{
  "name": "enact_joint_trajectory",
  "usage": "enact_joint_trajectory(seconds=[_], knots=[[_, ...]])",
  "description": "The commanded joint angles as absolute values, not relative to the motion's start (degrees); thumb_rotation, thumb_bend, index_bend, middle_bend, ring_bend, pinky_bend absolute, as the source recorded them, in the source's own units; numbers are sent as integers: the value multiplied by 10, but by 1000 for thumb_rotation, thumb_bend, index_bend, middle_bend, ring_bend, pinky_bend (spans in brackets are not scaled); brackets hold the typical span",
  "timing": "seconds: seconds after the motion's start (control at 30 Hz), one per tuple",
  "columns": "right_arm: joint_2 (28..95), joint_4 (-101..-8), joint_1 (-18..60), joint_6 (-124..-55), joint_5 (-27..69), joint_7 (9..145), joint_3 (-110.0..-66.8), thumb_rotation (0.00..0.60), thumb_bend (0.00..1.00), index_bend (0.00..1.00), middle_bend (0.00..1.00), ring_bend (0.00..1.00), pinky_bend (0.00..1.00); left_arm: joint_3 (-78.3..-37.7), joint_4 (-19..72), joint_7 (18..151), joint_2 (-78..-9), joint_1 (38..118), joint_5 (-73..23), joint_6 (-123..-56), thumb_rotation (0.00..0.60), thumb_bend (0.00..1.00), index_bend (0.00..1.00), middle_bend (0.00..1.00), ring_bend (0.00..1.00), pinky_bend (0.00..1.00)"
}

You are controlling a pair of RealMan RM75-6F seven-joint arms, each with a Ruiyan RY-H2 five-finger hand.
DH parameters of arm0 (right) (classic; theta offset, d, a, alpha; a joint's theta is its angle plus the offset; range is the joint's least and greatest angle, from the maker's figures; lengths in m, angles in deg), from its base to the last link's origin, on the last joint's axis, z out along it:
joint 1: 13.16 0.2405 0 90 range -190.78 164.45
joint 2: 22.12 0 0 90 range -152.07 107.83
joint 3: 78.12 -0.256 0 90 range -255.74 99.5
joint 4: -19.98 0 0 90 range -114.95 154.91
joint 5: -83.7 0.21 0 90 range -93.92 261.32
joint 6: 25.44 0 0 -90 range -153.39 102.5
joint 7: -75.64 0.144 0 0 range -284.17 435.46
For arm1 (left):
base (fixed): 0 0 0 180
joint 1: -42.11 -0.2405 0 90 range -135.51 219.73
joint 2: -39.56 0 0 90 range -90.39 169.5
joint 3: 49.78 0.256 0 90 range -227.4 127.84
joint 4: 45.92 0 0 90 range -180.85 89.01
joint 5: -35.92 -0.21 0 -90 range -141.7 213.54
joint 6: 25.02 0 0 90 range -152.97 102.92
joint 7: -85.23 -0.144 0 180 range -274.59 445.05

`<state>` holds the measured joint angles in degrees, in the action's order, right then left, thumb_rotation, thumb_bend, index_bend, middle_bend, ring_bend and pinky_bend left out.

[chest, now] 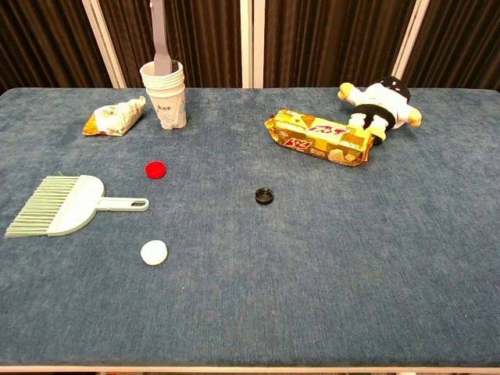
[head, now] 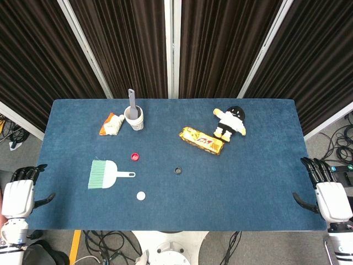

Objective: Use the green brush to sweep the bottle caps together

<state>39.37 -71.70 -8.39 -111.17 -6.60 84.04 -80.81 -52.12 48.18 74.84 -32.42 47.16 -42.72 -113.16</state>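
A pale green brush (head: 105,174) (chest: 64,205) lies flat on the left part of the blue table, bristles to the left and handle pointing right. Three bottle caps lie apart: a red cap (head: 135,157) (chest: 156,169) just beyond the brush handle, a white cap (head: 141,195) (chest: 154,251) nearer the front edge, and a black cap (head: 178,170) (chest: 265,196) near the middle. My left hand (head: 19,196) hangs off the table's left front corner, open and holding nothing. My right hand (head: 328,190) hangs off the right front corner, also open. The chest view shows neither hand.
At the back left stands a stack of paper cups (head: 134,118) (chest: 165,95) with a grey tool in it, beside a snack bag (head: 111,125) (chest: 114,118). A yellow biscuit pack (head: 201,140) (chest: 320,137) and a plush doll (head: 230,122) (chest: 380,103) lie at the back right.
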Motion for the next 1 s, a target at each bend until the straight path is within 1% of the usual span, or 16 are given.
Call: enact_joint_trajectory(seconds=[0.03, 0.3, 0.47, 0.6, 0.77, 0.9, 1.0], knots=[[395, -716, -84, -1112, -67, 840, -807, 600, 150, 7, 71, 0, 0, -520, 483, 748, -324, 469, -429, -1131, 600, 107, 215, 292, 210, 182], [394, -713, -90, -1127, -71, 844, -807, 600, 146, 7, 71, 0, 0, -519, 485, 742, -327, 466, -449, -1138, 600, 107, 222, 292, 210, 182], [397, -706, -94, -1142, -69, 833, -813, 600, 144, 7, 71, 0, 0, -531, 488, 718, -324, 491, -461, -1113, 600, 107, 256, 300, 210, 182], [396, -704, -91, -1136, -64, 832, -816, 600, 144, 7, 71, 0, 0, -546, 489, 698, -333, 530, -468, -1071, 600, 116, 279, 308, 210, 182], [399, -698, -90, -1135, -62, 837, -817, 600, 144, 7, 71, 0, 0, -564, 483, 669, -362, 582, -450, -1000, 600, 163, 289, 316, 210, 182], [397, -694, -87, -1133, -59, 838, -820, 600, 143, 7, 71, 0, 0, -573, 466, 625, -396, 634, -430, -929, 600, 174, 297, 337, 210, 183], [396, -694, -86, -1130, -59, 838, -820, 600, 143, 7, 74, 0, 0, -579, 449, 590, -429, 663, -412, -897, 600, 177, 343, 364, 210, 185]])
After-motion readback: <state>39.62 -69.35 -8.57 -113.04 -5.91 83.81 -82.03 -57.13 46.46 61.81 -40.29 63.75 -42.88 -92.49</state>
